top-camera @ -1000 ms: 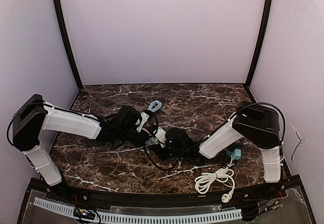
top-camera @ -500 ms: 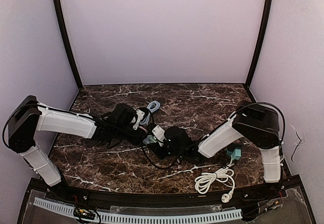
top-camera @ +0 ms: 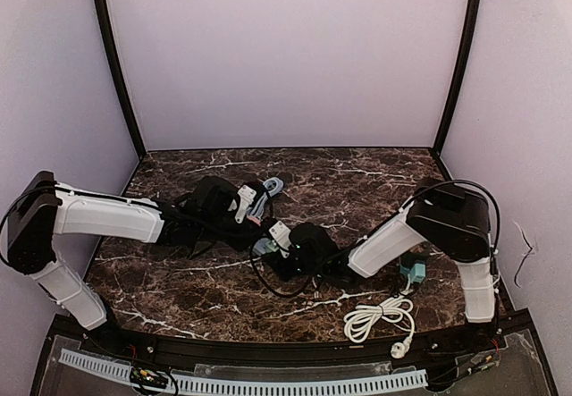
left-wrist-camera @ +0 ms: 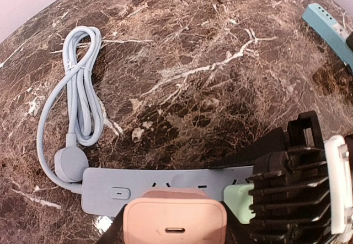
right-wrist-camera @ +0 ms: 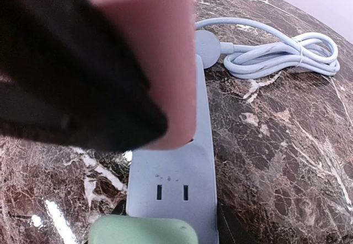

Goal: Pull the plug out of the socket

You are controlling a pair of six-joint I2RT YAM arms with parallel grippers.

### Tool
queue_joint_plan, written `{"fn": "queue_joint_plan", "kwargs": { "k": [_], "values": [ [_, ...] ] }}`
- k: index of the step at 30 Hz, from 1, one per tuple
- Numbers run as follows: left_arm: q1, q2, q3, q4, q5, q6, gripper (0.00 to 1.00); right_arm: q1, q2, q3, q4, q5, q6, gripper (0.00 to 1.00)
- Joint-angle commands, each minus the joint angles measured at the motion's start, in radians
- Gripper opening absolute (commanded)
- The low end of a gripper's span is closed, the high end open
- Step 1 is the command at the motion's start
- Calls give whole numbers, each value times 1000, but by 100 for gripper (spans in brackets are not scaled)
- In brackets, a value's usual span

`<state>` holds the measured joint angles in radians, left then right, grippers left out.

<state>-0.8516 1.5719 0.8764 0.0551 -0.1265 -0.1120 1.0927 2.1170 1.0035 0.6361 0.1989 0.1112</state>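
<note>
From above, the left gripper and the right gripper meet close together at the middle of the marble table. The left one sits at about 10 o'clock from the right one. A coil of pale blue cable lies just at 1 o'clock from the left gripper. A bundled white cord rests at 5 o'clock near the front edge, with a small teal block just above it. At this size the jaws cannot be read in this view.

In the left wrist view, a pink plug fills the 6 o'clock edge, and the left gripper's dark jaws are closed tight against both its sides. The plug overlaps the pale blue power strip, which runs across behind it. Its pins are out of the socket. The cable loops away to 10 o'clock. A green plug sits at the strip's 3 o'clock end, touching the black body of the right gripper.

In the right wrist view, the pink plug takes up the 11 o'clock corner, half hidden by a black finger of the left gripper. The strip runs from 6 o'clock towards 12. At 6 o'clock the green plug sits on the near end of the strip, and the right gripper's jaws are narrowed against that end on either side.
</note>
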Motion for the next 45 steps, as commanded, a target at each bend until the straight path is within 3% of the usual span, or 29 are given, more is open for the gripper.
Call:
{"fn": "queue_joint_plan", "kwargs": {
  "k": [1, 10, 17, 21, 35, 45],
  "values": [
    [13, -39, 2, 68, 62, -50, 19, -14, 41, -13, -103, 20, 1, 0],
    [97, -77, 42, -55, 24, -110, 20, -22, 21, -38, -88, 42, 14, 0],
    [189, -28, 355, -539, -79, -194, 21, -26, 18, -42, -86, 42, 20, 0],
    [301, 25, 461, -716, -67, -215, 22, -25, 12, -50, -76, 38, 21, 0],
    [581, 263, 771, -1015, 6, -160, 23, -28, 1, -68, -49, 21, 16, 0],
    [697, 496, 1021, -1135, -1, -91, 23, -27, 2, -72, -34, 9, 11, 0]
  ]
}}
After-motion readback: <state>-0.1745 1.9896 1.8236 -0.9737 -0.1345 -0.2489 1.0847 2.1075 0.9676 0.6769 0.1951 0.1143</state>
